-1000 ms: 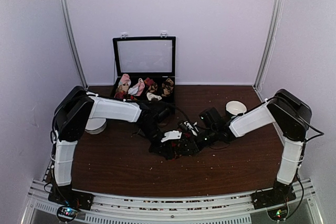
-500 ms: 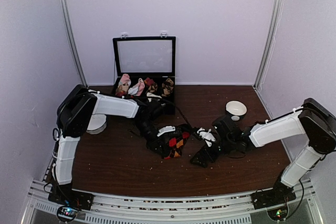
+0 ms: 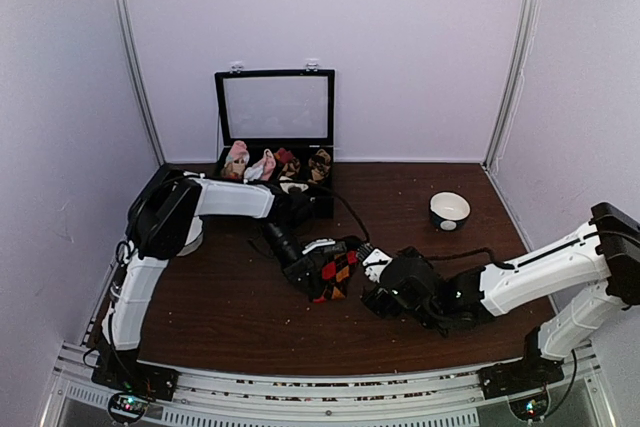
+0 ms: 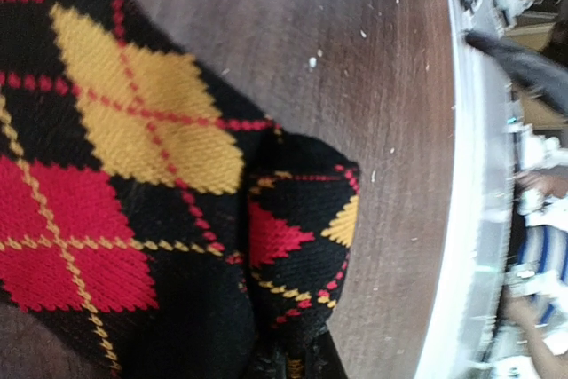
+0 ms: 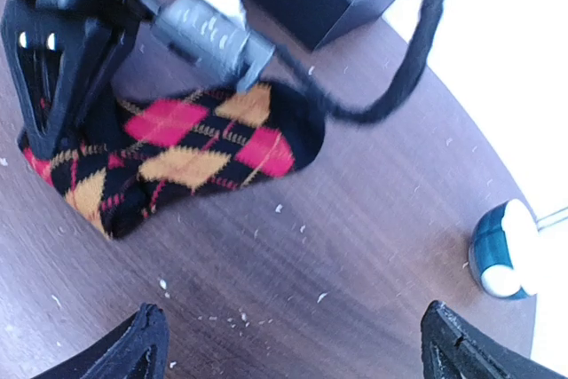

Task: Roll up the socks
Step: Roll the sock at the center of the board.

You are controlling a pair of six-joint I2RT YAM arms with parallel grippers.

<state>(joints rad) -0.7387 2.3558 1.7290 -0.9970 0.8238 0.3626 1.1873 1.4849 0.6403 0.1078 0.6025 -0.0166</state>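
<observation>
A black argyle sock point(image 3: 336, 271) with red and orange diamonds lies bunched on the dark wooden table point(image 3: 230, 312) near the middle. My left gripper point(image 3: 312, 269) sits at its left end, shut on a fold of the knit. In the left wrist view the sock point(image 4: 133, 184) fills the left side and the pinched fold runs down into my left gripper point(image 4: 306, 363). My right gripper point(image 3: 368, 285) hovers just right of the sock, wide open and empty. In the right wrist view the sock point(image 5: 191, 161) lies ahead of my right gripper point(image 5: 302, 348), with bare table between the fingertips point(image 5: 146, 343).
An open black box point(image 3: 322, 197) with sock bundles stands at the back, lid up. A white-lined bowl point(image 3: 449, 210) sits at the back right, also in the right wrist view as bowl point(image 5: 501, 250). A white round object point(image 3: 185, 237) lies under the left arm. A black cable point(image 5: 390, 95) crosses above the sock.
My right gripper let go of the sock, opened wide and drew up and to the right. The left gripper kept its hold and shifted the sock slightly.
</observation>
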